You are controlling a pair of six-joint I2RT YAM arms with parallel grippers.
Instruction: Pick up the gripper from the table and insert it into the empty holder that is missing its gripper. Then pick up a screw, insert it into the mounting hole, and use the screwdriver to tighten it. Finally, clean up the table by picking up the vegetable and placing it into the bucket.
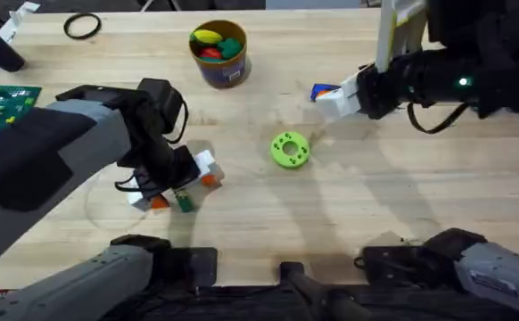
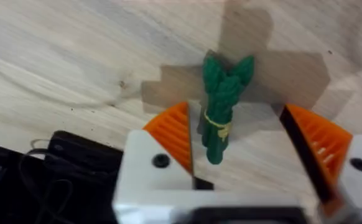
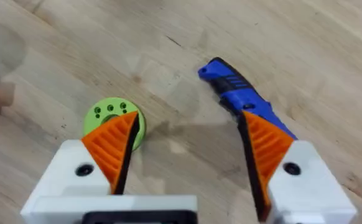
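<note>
We see the left gripper low over the bench in its left half, its fingers spread wide around a small green vegetable that looks like a bundle of stalks with a yellow band; the vegetable lies on the wood between the orange pads, touching neither as far as we can tell. In the overhead view we make out only a green bit at the fingertips. Bare wood stretches beyond that gripper toward the near edge and toward the middle. A flat green disc with holes sits near the centre of the bench, apart from both grippers. The bucket stands toward the far edge, left of centre, with red, yellow and green toy foods inside it, and open wood lies between it and the left gripper. The right gripper reaches in from the right side, its fingers also spread, with the blue screwdriver lying on the bench just beyond one fingertip and not held. At the far left corner we see a black ring, and a green board lies at the left edge.
</note>
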